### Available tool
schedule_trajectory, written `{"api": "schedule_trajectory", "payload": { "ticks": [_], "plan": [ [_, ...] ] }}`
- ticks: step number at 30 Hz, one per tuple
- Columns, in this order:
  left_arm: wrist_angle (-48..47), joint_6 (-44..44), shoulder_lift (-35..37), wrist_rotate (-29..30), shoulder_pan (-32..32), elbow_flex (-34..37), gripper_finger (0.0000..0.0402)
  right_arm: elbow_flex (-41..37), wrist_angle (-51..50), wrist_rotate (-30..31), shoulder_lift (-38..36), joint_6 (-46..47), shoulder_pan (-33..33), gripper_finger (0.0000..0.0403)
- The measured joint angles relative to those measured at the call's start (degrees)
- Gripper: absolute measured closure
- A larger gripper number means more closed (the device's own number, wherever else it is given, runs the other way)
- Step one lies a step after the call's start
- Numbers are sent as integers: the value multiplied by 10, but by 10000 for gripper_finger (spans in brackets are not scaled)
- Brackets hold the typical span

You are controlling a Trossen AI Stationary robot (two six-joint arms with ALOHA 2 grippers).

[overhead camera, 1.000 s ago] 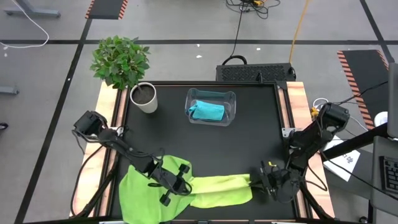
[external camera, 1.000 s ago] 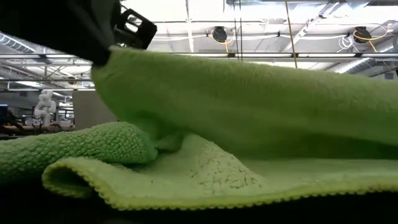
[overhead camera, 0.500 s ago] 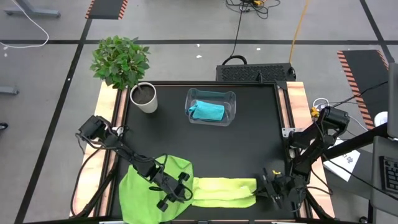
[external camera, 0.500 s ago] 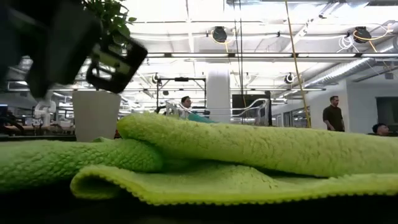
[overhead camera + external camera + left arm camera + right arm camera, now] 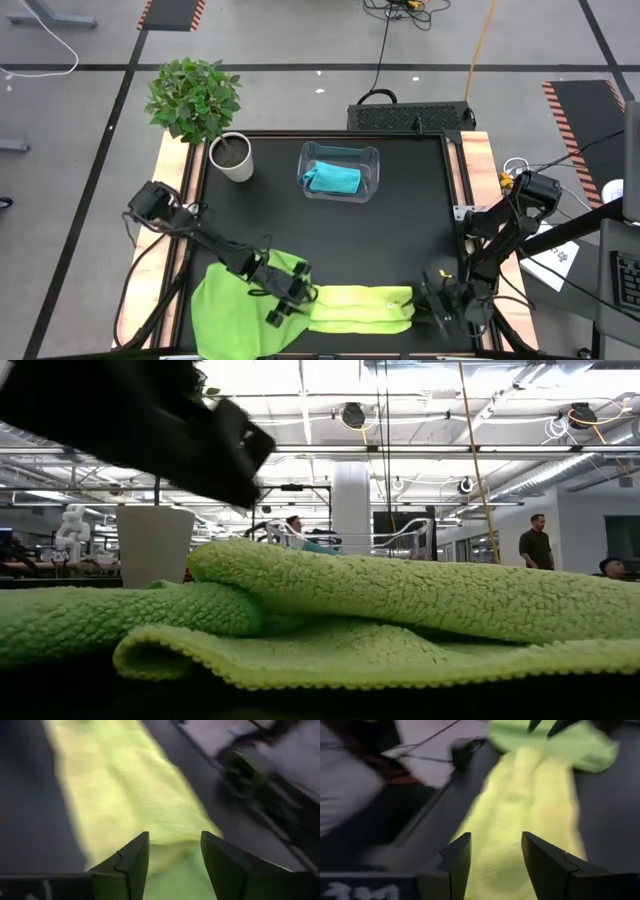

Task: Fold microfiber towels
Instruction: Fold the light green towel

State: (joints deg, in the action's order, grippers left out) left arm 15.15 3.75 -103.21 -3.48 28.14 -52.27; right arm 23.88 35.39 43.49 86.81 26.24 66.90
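Black matting covers the table [image 5: 400, 230], which stands on a grey floor crossed by dark lines. From above, a clear plastic bin [image 5: 340, 171] near the far edge holds the turquoise blue towel [image 5: 333, 178], with a potted plant [image 5: 197, 105] at the far left corner. Along the near edge the bright green towel [image 5: 232, 305] lies spread at the left, and the pale yellow-green towel [image 5: 362, 308] lies folded into a long strip beside it, overlapping its edge. The left gripper [image 5: 290, 300] is over the strip's left end, the right gripper [image 5: 432, 306] just off its right end.

Level with the table, the pale towel's fold [image 5: 400, 610] rests on its lower layer, the bright green one [image 5: 110, 620] to the left, a white pot [image 5: 153, 545] behind, and people stand far back in the hall.

Past the left wrist, both fingers [image 5: 127, 862] stand apart over the yellow-green strip [image 5: 130, 795], holding nothing.

Past the right wrist, the fingers [image 5: 457, 857] are likewise parted and empty above the strip [image 5: 530, 805].
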Motion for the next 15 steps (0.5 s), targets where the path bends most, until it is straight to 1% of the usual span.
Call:
{"api": "schedule_trajectory", "payload": {
  "ticks": [2,4,9,15],
  "plan": [
    [0,2,2,28,-17,0,216,0,-1,40,0,-30,-8,226],
    [7,8,3,41,-34,0,214,0,-4,59,0,-45,-21,224],
    [1,27,3,55,-61,0,213,0,-37,60,0,-64,-55,237],
    [-18,26,3,66,-61,0,213,0,-110,59,-1,-78,-82,258]
  ]
}}
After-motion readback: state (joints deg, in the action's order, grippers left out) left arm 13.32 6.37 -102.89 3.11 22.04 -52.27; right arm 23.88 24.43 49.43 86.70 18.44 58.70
